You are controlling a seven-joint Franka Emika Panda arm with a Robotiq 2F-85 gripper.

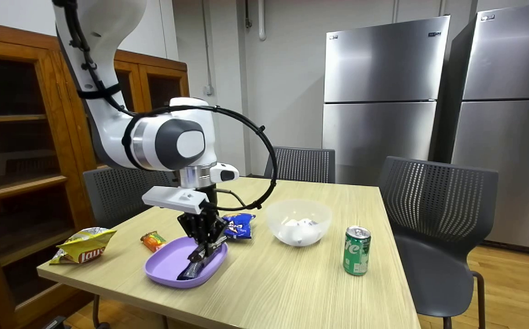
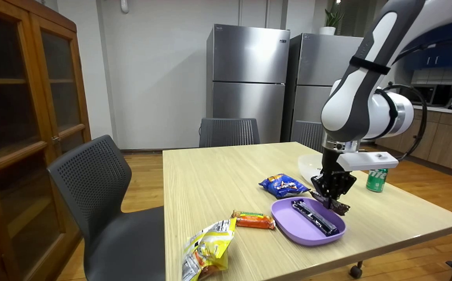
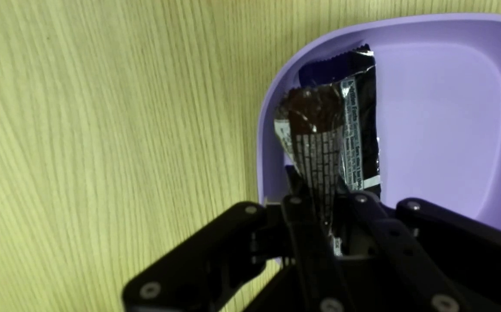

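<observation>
The pincer (image 3: 317, 184) is clamped on a brown bar (image 3: 313, 115), squeezing it from both sides, so the bar is right at the pincer's tips. In the wrist view the bar's long side points out and away from the pincer, a little slanted. Below the pincer is a purple tray (image 3: 441, 117), and a black bar (image 2: 315, 217) lies in it, lower than the brown bar and a bit to one side. The two bars point nearly the same way, and a gap shows between them in an exterior view. I cannot tell if the brown bar touches the tray's rim. Both bars are long and thin, with shiny, crinkly wrappers. The tray looks like smooth plastic with round corners and a low wall. A puffy blue bag (image 2: 282, 185) sits near the pincer, just past the tray. A small, shiny orange packet (image 2: 254, 219) and a crumpled yellow bag (image 2: 210, 249) are farther from it. Off another way from the pincer stand a round, cloudy white bowl (image 1: 323, 228) and a green metal can (image 1: 356, 251). The tabletop (image 1: 291, 288) under it all has thin wood lines.
</observation>
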